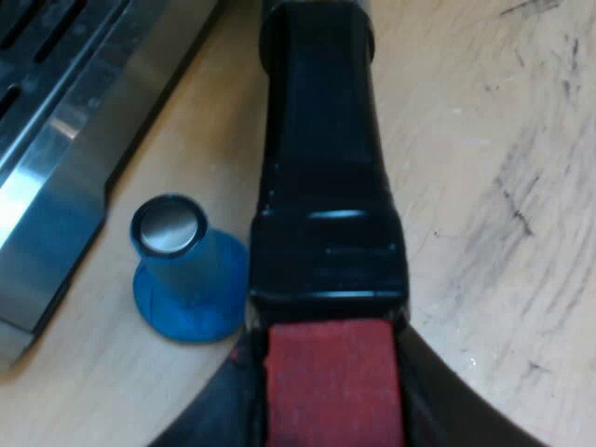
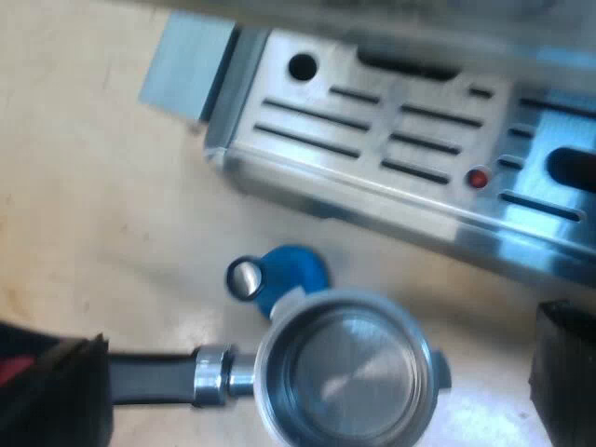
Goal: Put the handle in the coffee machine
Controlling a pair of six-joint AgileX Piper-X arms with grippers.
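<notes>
Seemingly mid-carry; next, raising to the front of the espresso machine (image 2: 400, 158), seating and twisting to lock. Gripping with left fingers (image 1: 447, 391), clamped narrow on the red end (image 1: 331, 386) of the dark handle (image 1: 321, 140) of the metal holder (image 2: 349, 377); just beside, blue tamper (image 1: 186, 279) on the tabletop (image 1: 484, 140); beyond, drip tray (image 1: 56, 102).

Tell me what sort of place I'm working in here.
Probably a coffee-making bench: an espresso machine with a slotted drip tray, a blue tamper standing beside it, and a metal holder over a scuffed wooden top.
</notes>
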